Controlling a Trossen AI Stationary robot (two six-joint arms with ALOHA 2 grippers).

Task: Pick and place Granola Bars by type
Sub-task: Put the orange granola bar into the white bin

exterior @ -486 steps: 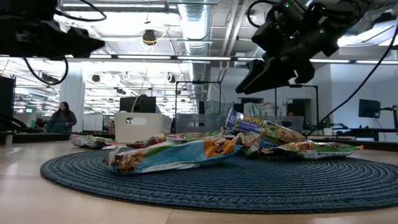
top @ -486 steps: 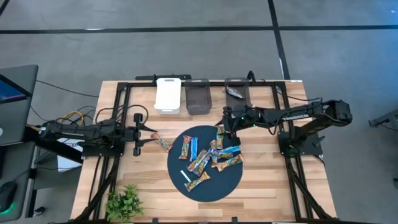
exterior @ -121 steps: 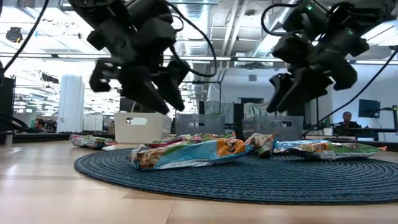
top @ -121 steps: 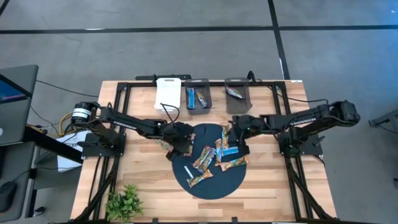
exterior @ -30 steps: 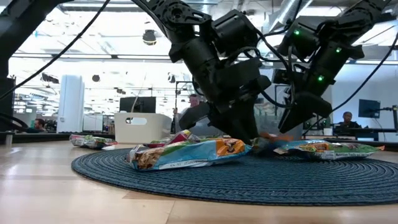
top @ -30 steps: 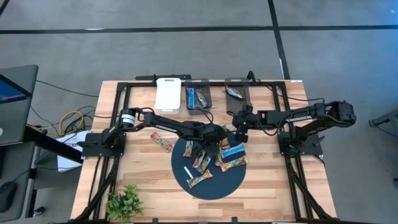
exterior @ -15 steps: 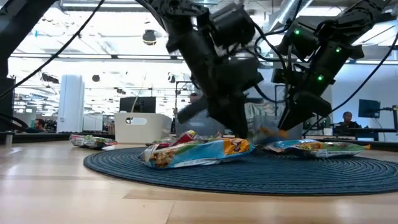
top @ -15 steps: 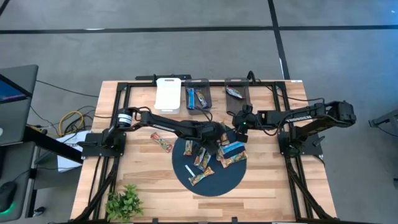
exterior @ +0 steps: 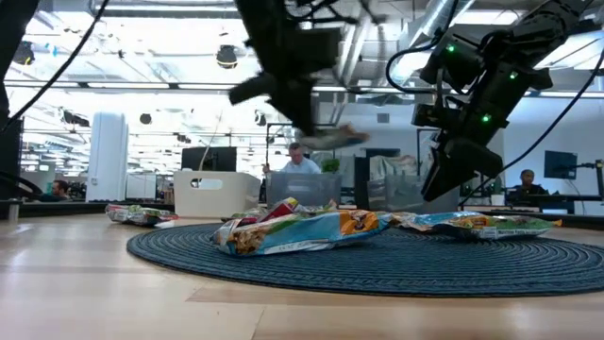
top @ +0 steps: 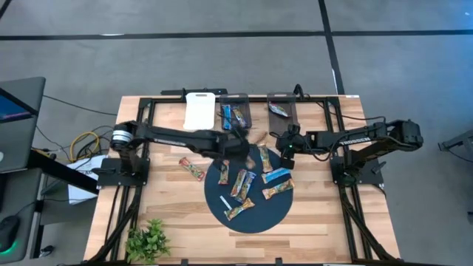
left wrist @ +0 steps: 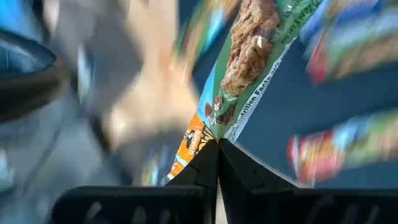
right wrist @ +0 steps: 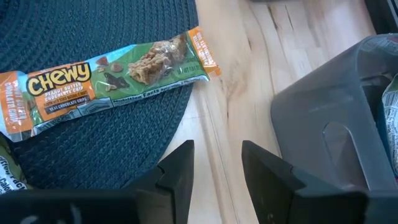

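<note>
On the wooden surface [top: 310,222], at the far edge, stand three containers in a row. The leftmost is a white bin [top: 198,111]; what is inside it I cannot tell. The middle dark bin [top: 235,117] holds one blue-wrapped bar and one multicoloured one. The right dark bin [top: 281,108] holds one bar in a greyish wrapper [top: 278,110].

One reddish bar [top: 192,168] lies alone on the bare wood, left of the round dark blue mat [top: 267,214]. On the mat lie the remaining Granola Bars [top: 241,182]: several orange-brown and multicoloured ones spread over the middle, and one bright blue bar [top: 275,176] toward the right side. A thin white stick [top: 225,202] lies on the near left part of the mat.

The left tool [top: 248,140] is above the far edge of the mat, just in front of the middle dark bin. Its fingers are closed on the end of an orange-and-green bar [left wrist: 249,68], which hangs free in the air; in the low view the bar [exterior: 332,138] shows well above the mat.

The right tool [top: 281,151] hovers at the far right edge of the mat, near the right dark bin. Its fingers [right wrist: 177,171] stand partly apart and hold nothing. Below it lies an orange-and-green Chewy bar [right wrist: 106,78], on the mat with one end over the wood.
</note>
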